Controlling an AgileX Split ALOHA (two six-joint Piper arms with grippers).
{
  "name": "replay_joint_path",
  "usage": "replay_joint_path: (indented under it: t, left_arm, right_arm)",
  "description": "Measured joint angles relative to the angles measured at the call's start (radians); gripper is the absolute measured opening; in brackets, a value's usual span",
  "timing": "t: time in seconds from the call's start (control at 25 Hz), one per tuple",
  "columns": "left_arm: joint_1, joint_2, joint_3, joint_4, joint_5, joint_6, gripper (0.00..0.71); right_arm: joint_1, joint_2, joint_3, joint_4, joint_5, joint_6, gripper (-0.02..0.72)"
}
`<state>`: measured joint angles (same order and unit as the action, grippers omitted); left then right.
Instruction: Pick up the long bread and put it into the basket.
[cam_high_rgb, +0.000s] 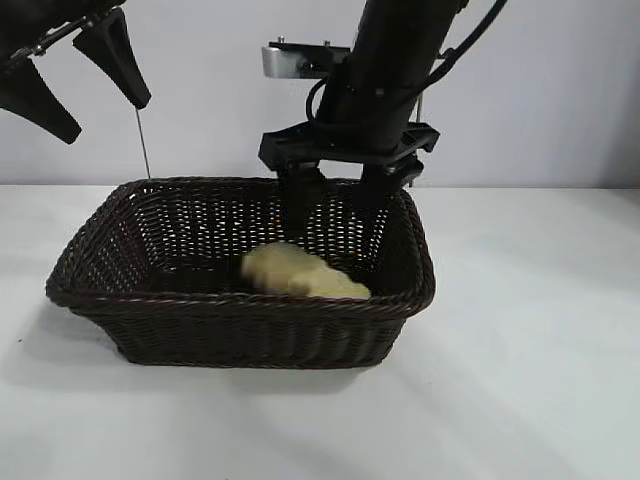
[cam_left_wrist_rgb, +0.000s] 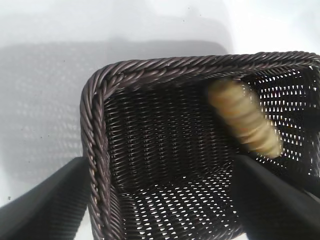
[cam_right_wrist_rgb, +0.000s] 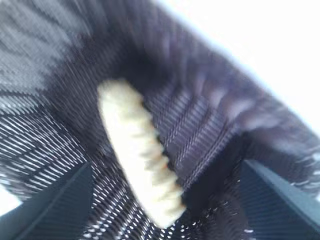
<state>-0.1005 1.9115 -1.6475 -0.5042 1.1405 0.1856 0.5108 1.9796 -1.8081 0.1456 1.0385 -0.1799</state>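
The right gripper hung just inside the basket's back wall, its 2 fingers spread wide with nothing between them. Below and in front of it the long bread was in the basket, toward the right end near the front wall; it showed smeared in every view, so I could not tell whether it lay settled on the woven floor or was on its way down. From the right wrist view the loaf sat between the 2 dark fingers without touching either.

It looked light and rather stiff to me, with a ridged crust that should give the pads something to bite on; probably a bit crushable if squeezed hard. The sensible place to hold it would be across the narrow middle, fingers square to its length, so neither end droops.

The left gripper was parked high above the basket's left end, fingers apart, holding nothing.
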Motion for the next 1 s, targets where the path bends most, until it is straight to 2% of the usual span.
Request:
replay_joint_path:
  t: [0.16,0.44,1.0]
  left_arm:
    - [0.000,0.000,0.000,0.000,0.000,0.000,0.562]
    - [0.000,0.000,0.000,0.000,-0.001,0.000,0.562]
    - [0.000,0.000,0.000,0.000,-0.001,0.000,0.562]
  right_arm:
    - [-0.077,-0.002,-0.066,0.039,0.065,-0.001,0.582]
    - [-0.240,-0.002,-0.087,0.185,0.145,-0.042,0.582]
    - [-0.265,-0.002,-0.087,0.203,0.166,-0.038,0.582]
